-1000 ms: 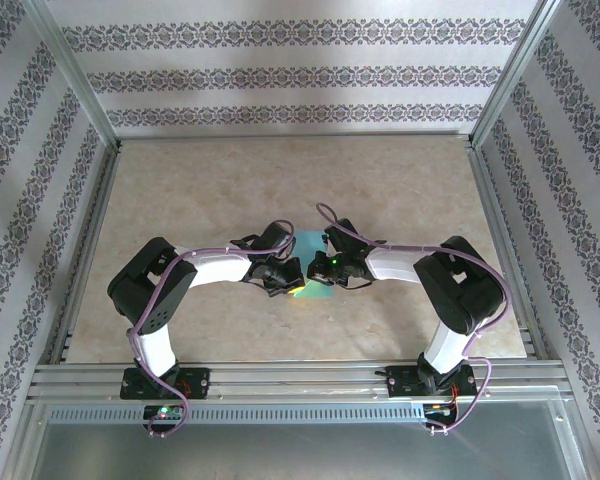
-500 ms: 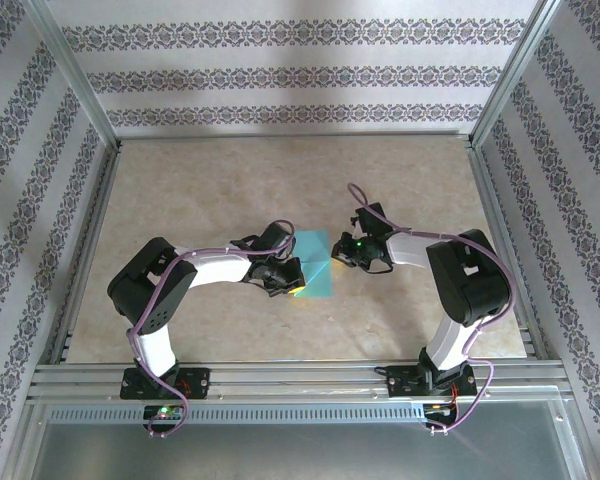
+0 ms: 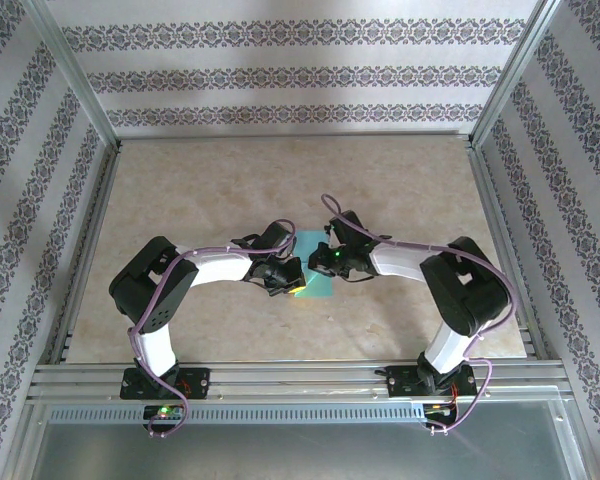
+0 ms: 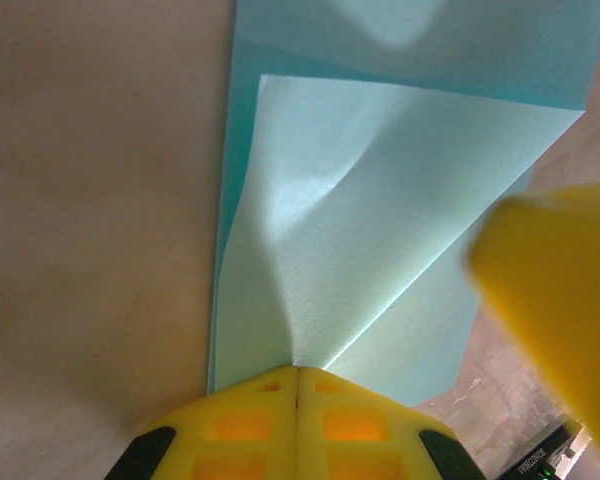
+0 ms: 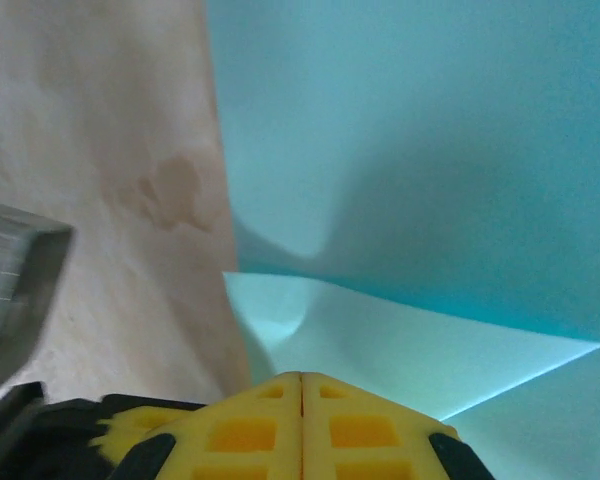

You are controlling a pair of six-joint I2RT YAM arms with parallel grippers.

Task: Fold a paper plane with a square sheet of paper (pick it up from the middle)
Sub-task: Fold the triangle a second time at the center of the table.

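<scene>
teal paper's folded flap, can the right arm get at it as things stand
Probably yes: the right fingers, shut, sit at the edge of the flap, nothing between them. The left fingers are close beside them.

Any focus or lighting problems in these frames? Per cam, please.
Left wrist: the yellow blob at the right edge is badly out of focus. The square sheet of paper is sharp, with a soft bright patch at its top. Right wrist: the grey shape at the left is blurred, and a soft shadow dips across the sheet. Top external: even light, no glare, and a small green LED glow beside the sheet.
</scene>
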